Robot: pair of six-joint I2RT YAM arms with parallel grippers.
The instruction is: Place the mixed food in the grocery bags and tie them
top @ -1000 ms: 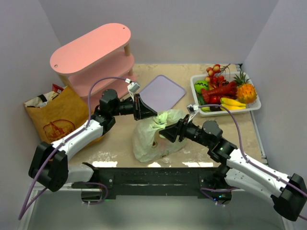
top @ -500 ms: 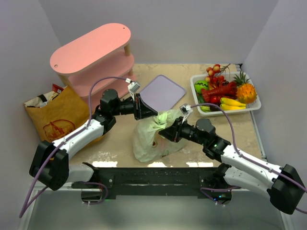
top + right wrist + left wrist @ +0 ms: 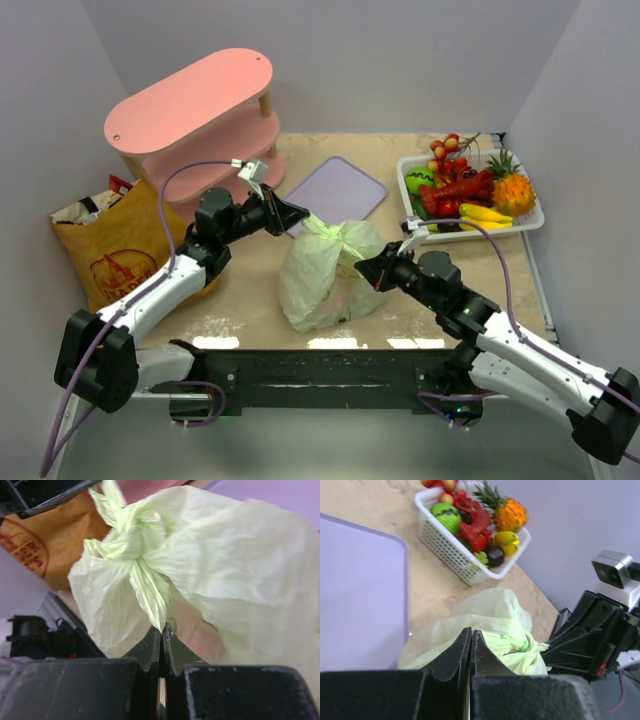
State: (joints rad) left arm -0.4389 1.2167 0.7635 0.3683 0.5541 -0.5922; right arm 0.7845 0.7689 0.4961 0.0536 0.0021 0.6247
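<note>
Pale-green plastic bag (image 3: 325,275) stands on the surface (image 3: 245,300) between my two arms, its top gathered into a neck.

- **Top view:** my left end effector (image 3: 298,214) and right end effector (image 3: 362,266) sit on opposite sides of that neck. The brown paper bag (image 3: 115,245) stands well apart at the left, beside the pink shelf (image 3: 190,110).
- **Right wrist view only:** the knot (image 3: 131,547) is visible. One tail runs down into my right fingers, which are clamped flat on it. The other tail leads up to my left end effector.
- **Left wrist view only:** my left fingers are pressed together with no gap, the bag just beyond them. The white fruit basket (image 3: 455,555) and purple mat (image 3: 355,595) lie behind.
</note>
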